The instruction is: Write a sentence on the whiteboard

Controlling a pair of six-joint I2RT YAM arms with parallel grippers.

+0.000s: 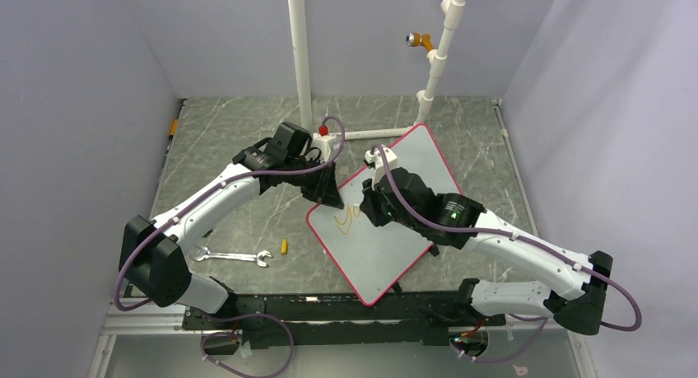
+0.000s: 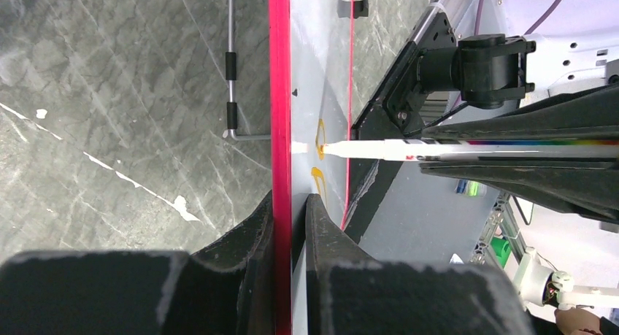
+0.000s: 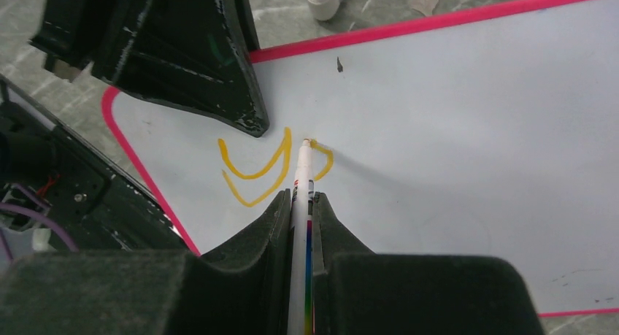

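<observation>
The table (image 1: 230,139) is viewed from high above and behind the arm bases, looking down and forward, so both arms and the whole whiteboard (image 1: 379,263) are taken in from afar. The left wrist view is aimed along the left gripper (image 2: 290,203), close in, with the board seen edge-on. The right wrist view is aimed down the right gripper (image 3: 301,198) at the board's face, very near. The lettering (image 3: 255,174) is shared by all three views, the marker (image 3: 302,182) tip by both wrist views.
</observation>
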